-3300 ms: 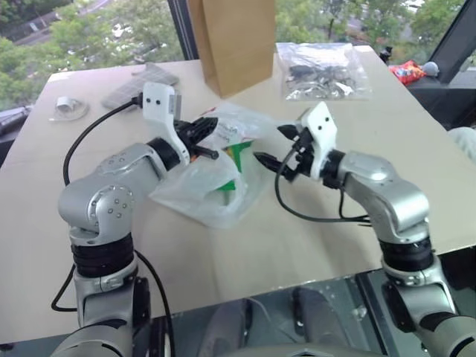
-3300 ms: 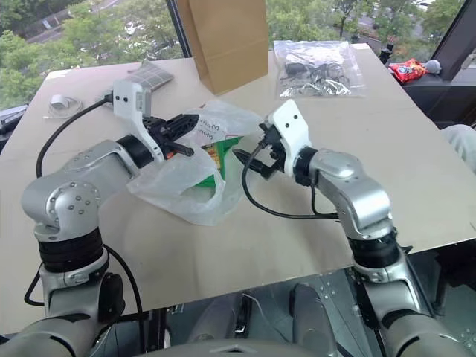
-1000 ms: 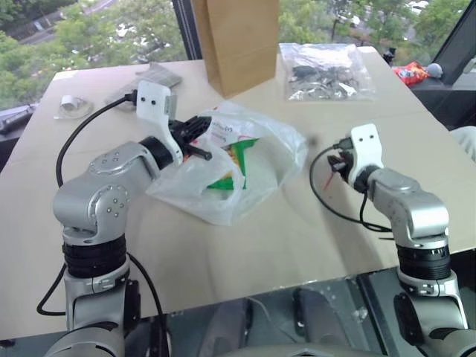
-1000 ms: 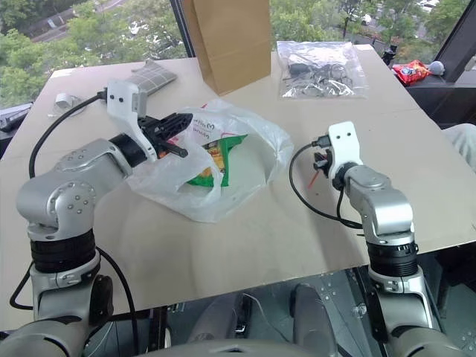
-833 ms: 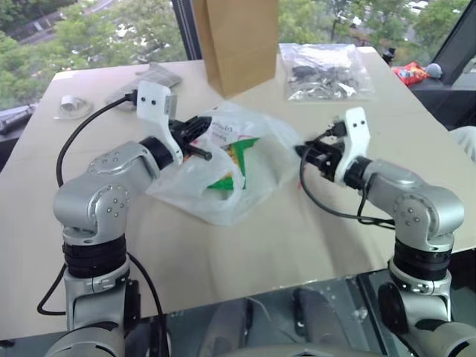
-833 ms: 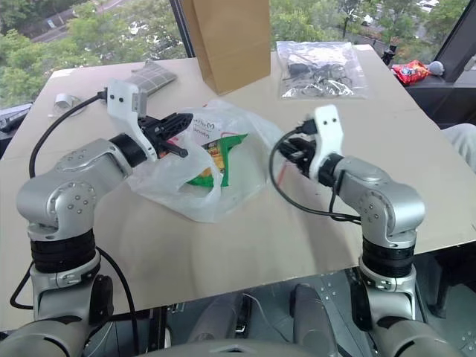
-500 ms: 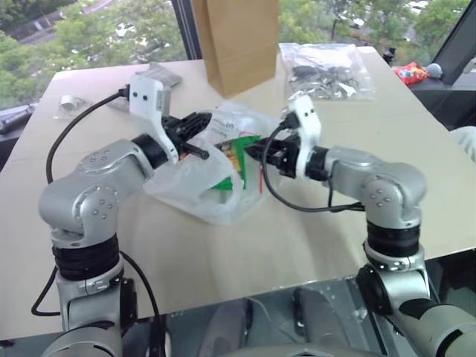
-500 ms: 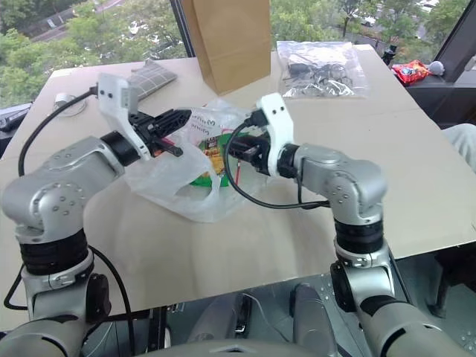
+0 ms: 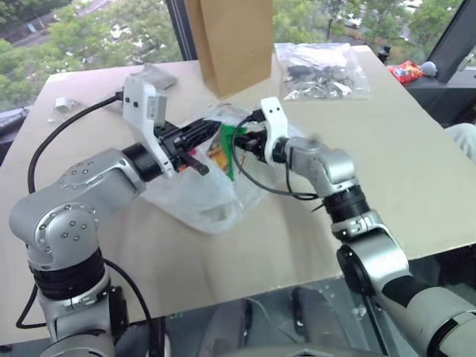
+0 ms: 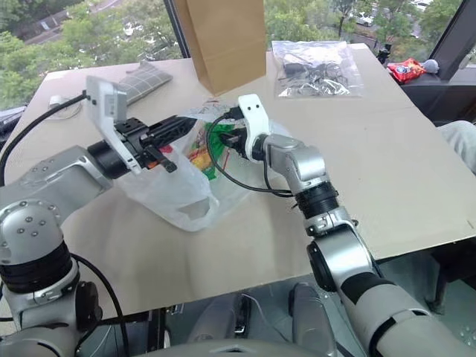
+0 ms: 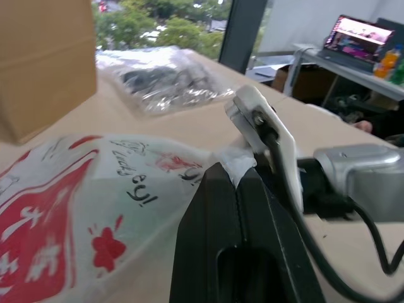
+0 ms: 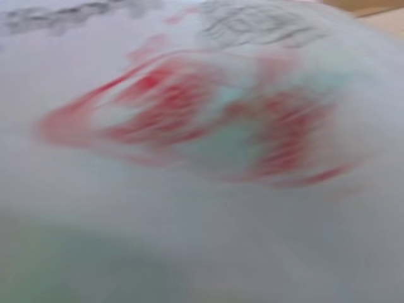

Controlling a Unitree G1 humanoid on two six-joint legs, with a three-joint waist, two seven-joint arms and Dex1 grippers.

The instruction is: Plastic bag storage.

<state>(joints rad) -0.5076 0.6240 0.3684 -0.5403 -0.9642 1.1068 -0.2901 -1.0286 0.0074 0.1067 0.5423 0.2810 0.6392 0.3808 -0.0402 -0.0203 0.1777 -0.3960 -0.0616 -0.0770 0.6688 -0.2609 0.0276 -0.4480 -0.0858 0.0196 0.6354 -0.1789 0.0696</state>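
Window-side tabletop [image 9: 416, 178], trees beyond the far edge. Plastic bag [image 9: 201, 201] mid-tabletop, long axis running from the near-left toward the brown paper bag [image 9: 234, 41] at the far edge. Left gripper [image 11: 237, 183] clamped shut on a fold at the bag's top. Right gripper [image 9: 239, 141] pressed in from the right, nearer the bulging middle; grip state unclear. Left wrist view catches red print and pinched film; right wrist view, blurred print close up.
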